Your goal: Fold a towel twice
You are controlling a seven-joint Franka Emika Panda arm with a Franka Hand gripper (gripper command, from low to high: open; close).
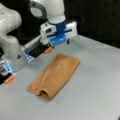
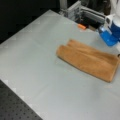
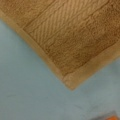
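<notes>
Towel (image 1: 56,75) lying on the grey table (image 1: 95,82) as a long narrow strip, seemingly folded at least 1 time, with a loose rolled lip at its near end in a front view (image 2: 62,51). Gripper (image 1: 60,41) hanging above the table just past the strip's far end, holding nothing; fingers visible, wide apart, wrist view showing only 1 banded corner (image 3: 70,82). Likely risk: that loose lip springing open, or layers sliding out of line if only the top layer gets pinched.
</notes>
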